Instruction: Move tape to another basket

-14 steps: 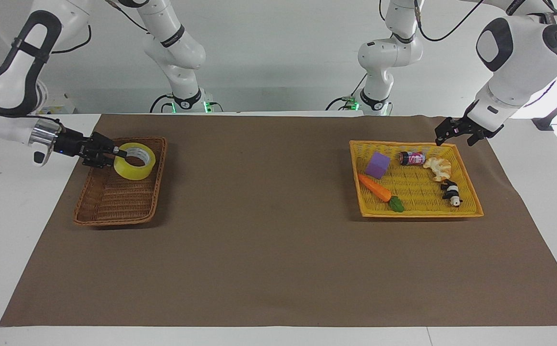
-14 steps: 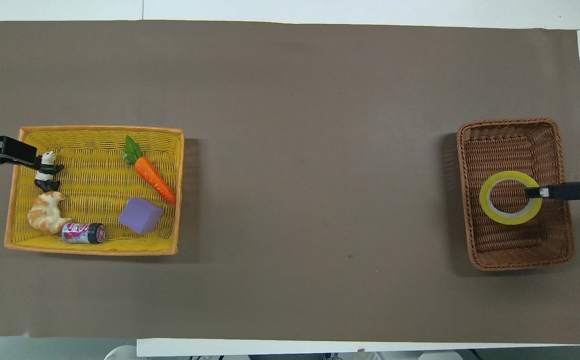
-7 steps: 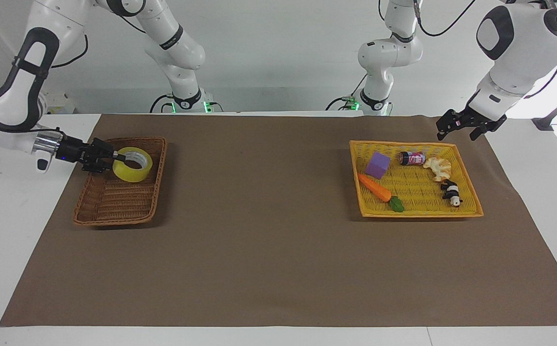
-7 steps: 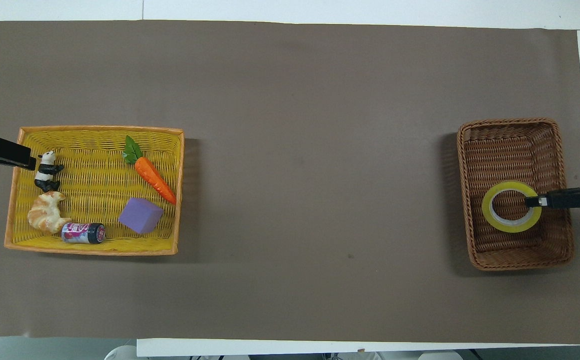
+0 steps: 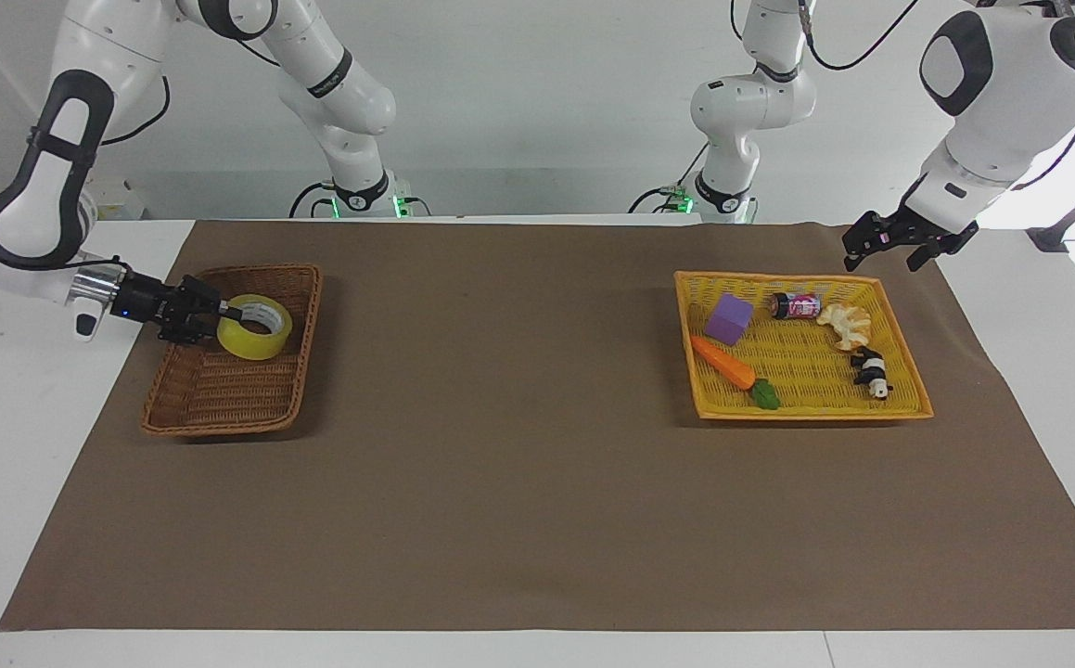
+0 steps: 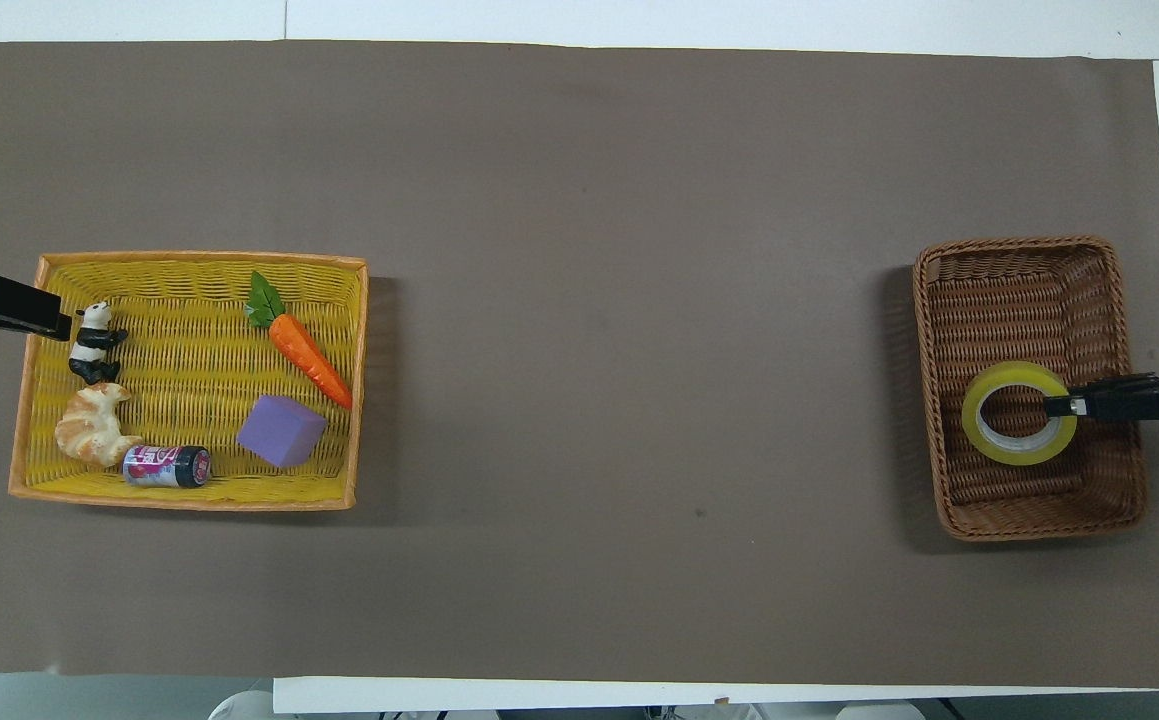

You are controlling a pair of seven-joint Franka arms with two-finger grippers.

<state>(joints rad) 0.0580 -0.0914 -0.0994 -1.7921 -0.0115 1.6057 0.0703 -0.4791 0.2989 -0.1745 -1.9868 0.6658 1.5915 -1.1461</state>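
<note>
Nearly placed: tape gripped by one wall, low in the brown basket.
Judged from the overhead view, the right gripper (image 6: 1059,405) enters at three o'clock, clamped on the ring wall of the tape (image 6: 989,450), which lies just past centre toward six o'clock in the basket (image 6: 1029,243), otherwise empty. Such a one-sided pinch could let the roll swing or slip; on release, the finger inside the core might drag it or snag the wicker. The left gripper (image 5: 880,243) waits, fingers apart, over the nine-o'clock rim of the yellow basket (image 6: 189,258), which holds a panda (image 6: 94,343) at ten, croissant (image 6: 89,430) at eight, can (image 6: 167,466) at six, cube (image 6: 281,430) at four, carrot (image 6: 307,355) at two.
</note>
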